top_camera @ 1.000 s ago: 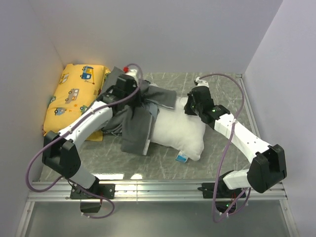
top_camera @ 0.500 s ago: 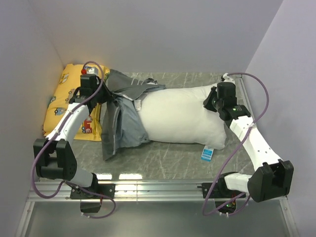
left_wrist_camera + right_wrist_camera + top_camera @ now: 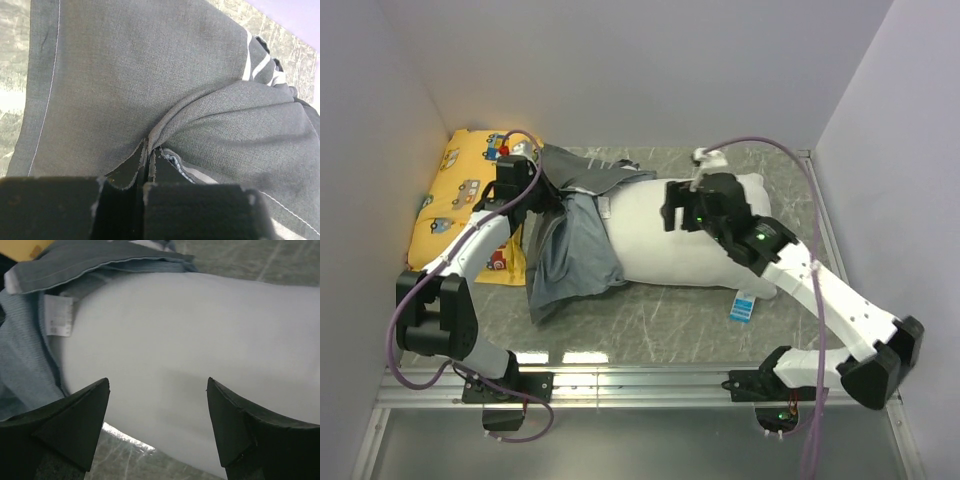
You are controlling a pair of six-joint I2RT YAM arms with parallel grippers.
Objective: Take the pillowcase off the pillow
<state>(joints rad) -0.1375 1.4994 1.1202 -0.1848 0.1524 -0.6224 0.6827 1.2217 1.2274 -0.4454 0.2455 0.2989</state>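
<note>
The white pillow (image 3: 665, 245) lies across the middle of the table, a blue tag (image 3: 741, 307) at its near right corner. The dark grey pillowcase (image 3: 570, 250) is bunched round its left end, paler inside showing. My left gripper (image 3: 550, 195) is shut on a fold of the pillowcase (image 3: 125, 75); in the left wrist view the fingertips of the gripper (image 3: 149, 152) pinch the cloth. My right gripper (image 3: 672, 215) hovers over the pillow's middle. In the right wrist view it (image 3: 157, 385) stands open above the pillow (image 3: 190, 330), holding nothing, with the pillowcase (image 3: 100, 265) beyond.
A yellow cushion with cartoon cars (image 3: 455, 195) lies at the far left against the wall, partly under the left arm. Walls close in the left, back and right sides. A metal rail (image 3: 640, 378) runs along the near edge.
My right gripper let go of the pillow's right end, opened wide and swung left over the pillow's middle. Earlier the pillow slid right, partly out of the case. The left grip holds.
</note>
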